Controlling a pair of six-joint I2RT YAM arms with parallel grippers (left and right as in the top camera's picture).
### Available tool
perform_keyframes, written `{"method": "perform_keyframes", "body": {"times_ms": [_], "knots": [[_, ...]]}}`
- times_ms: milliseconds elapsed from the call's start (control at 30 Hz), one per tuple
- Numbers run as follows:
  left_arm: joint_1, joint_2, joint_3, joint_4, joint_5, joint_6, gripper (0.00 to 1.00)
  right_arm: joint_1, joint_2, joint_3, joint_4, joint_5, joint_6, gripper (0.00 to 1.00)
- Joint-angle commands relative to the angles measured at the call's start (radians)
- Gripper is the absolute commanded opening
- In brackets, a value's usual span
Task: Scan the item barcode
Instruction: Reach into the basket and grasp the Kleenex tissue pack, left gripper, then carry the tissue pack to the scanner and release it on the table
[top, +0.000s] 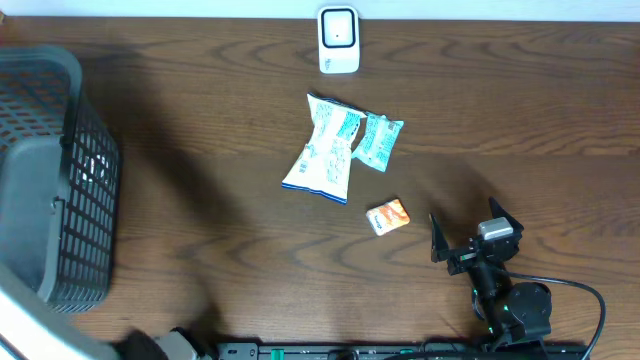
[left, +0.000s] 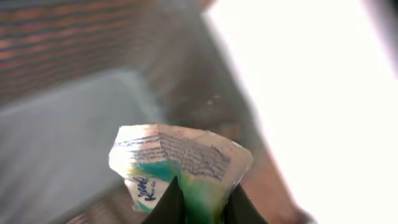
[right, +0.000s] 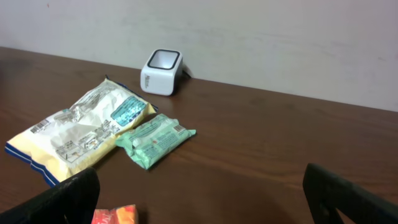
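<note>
Currently, left jaws clenched on a green-and-white packet (left: 180, 162), seemingly over the grey basket (left: 56, 155). Right jaws released at 5 o'clock of the table (top: 200, 150). Scanner (top: 338, 40) sits at 12 o'clock; packet nowhere near it, so scan likely not yet done.

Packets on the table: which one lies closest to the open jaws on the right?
The small orange packet, lying alone; the white-and-blue bag and the green packet sit farther off, nearer the white scanner.

The table (top: 200, 120) is smooth dark wood, the scanner (top: 339, 40) glossy white plastic, the basket (top: 90, 200) matt grey plastic.
</note>
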Motion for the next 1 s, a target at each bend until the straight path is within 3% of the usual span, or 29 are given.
{"method": "perform_keyframes", "body": {"times_ms": [0, 233, 367, 667, 933, 967], "knots": [[-0.089, -0.132, 0.005, 0.002, 0.225, 0.024, 0.07, 0.007, -0.005, -0.001, -0.004, 0.002, 0.009, 0.99], [-0.558, -0.144, -0.043, -0.021, 0.231, 0.062, 0.07, 0.007, -0.005, -0.001, -0.004, 0.002, 0.009, 0.99], [-0.869, -0.024, -0.132, 0.025, 0.158, 0.062, 0.07, 0.007, -0.005, -0.001, -0.004, 0.002, 0.009, 0.99], [-1.162, 0.335, -0.146, 0.103, 0.119, 0.069, 0.08, 0.007, -0.005, -0.001, -0.004, 0.002, 0.009, 0.99], [-1.288, 0.613, -0.146, 0.173, 0.119, 0.069, 0.08, 0.007, -0.005, -0.001, -0.004, 0.002, 0.009, 0.99], [-1.294, 0.638, -0.146, 0.173, 0.119, 0.069, 0.12, 0.007, -0.005, -0.001, -0.004, 0.002, 0.009, 0.99]]}}
